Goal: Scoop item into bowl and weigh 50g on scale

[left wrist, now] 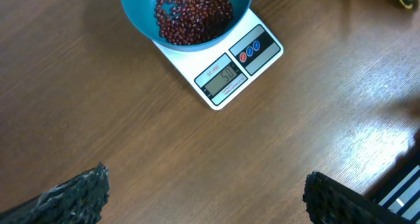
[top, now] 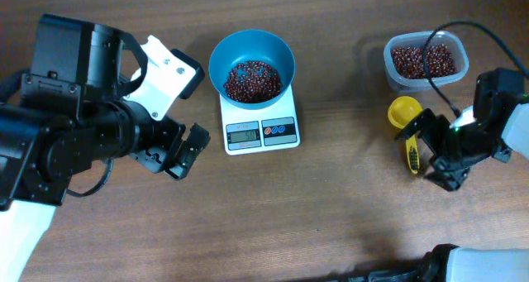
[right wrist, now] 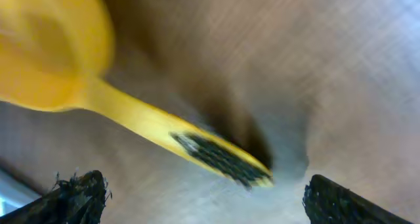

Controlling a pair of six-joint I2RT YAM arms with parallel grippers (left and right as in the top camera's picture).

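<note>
The teal-blue bowl (top: 251, 64) stands on the white scale (top: 261, 129) and holds a heap of dark red-brown beans (top: 253, 81). The scale's display is lit. The left wrist view shows the bowl (left wrist: 186, 14), the beans (left wrist: 192, 14) and the scale (left wrist: 230, 73) ahead. My left gripper (top: 183, 150) (left wrist: 203, 198) is open and empty, left of the scale. My right gripper (top: 434, 154) (right wrist: 203, 194) is open, with a yellow scoop (top: 407, 125) (right wrist: 131, 112) lying on the table just beyond its fingers, apart from them.
A clear plastic tub (top: 425, 61) with more beans stands at the back right, behind the scoop. A black cable (top: 463, 30) arcs over it to the right arm.
</note>
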